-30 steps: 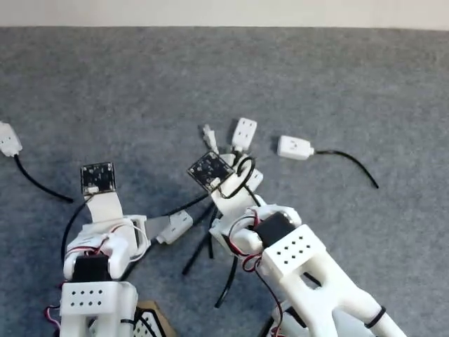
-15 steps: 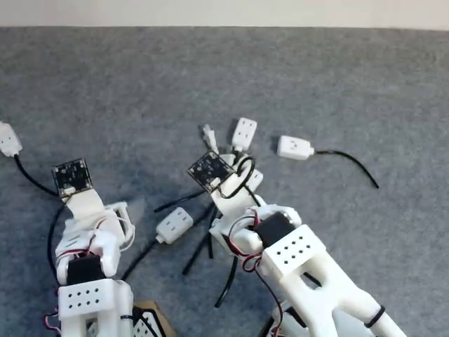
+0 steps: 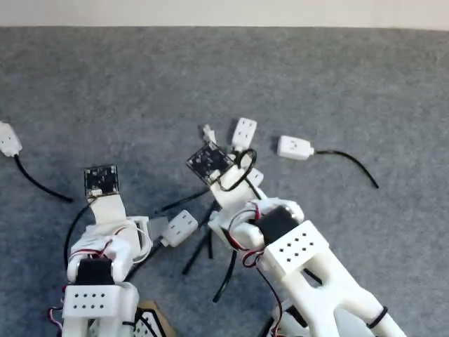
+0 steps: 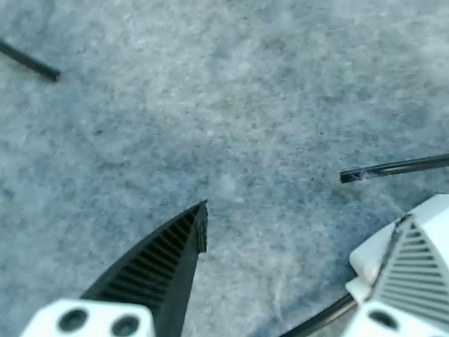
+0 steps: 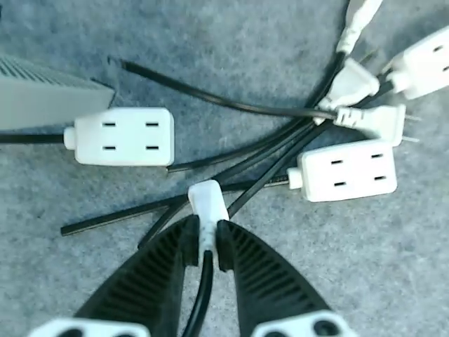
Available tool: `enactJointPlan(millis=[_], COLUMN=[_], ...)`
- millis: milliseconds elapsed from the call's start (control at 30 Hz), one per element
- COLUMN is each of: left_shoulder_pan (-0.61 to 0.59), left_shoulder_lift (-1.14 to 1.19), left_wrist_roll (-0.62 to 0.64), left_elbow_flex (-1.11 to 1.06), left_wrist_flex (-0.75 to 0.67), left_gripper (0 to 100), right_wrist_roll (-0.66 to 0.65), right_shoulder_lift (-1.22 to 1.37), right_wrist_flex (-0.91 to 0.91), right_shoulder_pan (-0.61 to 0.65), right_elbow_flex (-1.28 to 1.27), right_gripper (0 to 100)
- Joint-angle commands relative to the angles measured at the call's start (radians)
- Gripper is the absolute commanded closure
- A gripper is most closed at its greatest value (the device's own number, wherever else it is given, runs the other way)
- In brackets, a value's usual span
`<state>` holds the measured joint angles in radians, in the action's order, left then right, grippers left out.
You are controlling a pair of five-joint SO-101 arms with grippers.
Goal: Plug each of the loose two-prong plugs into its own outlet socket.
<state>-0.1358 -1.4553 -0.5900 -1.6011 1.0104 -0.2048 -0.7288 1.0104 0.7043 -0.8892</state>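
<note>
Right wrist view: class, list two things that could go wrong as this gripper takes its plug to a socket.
The right gripper holds the plug amid crossing black cords; moving may drag the tangle. The nearest socket lies loose on the carpet and may slide when pushed.

Fixed camera overlooks table (image 3: 126,84); wrist cameras look closely down at it.

Tangled cords (image 5: 277,140), outlet blocks (image 5: 123,137) clutter centre — open carpet (image 3: 337,77) beyond.
</note>
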Motion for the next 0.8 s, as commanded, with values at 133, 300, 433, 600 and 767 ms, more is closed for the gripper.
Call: enactJointPlan(millis=[133, 300, 433, 600, 767], left_shoulder_pan=[-0.179, -0.305, -0.418, -0.582, -0.745], left_shoulder_lift=[-0.001, 0.084, 0.423, 0.928, 1.357], left_wrist_roll=[0.011, 0.091, 0.123, 0.12, 0.117], left_elbow_flex=[0.311, 0.53, 0.723, 1.075, 1.415], left_wrist_flex=[0.054, 0.11, 0.109, 0.11, 0.063], left_gripper=[60, 60, 60, 60, 60], right_wrist_roll=[-0.015, -0.008, 0.023, 0.074, 0.107], right_shoulder_lift=[-0.025, -0.008, 0.139, 0.378, 0.467], right_wrist_flex=[0.027, 0.036, 0.133, 0.239, 0.252], right_shoulder_pan=[-0.01, -0.01, -0.008, 0.024, 0.128], right_elbow_flex=[0.082, 0.122, 0.302, 0.55, 0.633], right_gripper=[99.4, 99.4, 99.4, 99.4, 99.3])
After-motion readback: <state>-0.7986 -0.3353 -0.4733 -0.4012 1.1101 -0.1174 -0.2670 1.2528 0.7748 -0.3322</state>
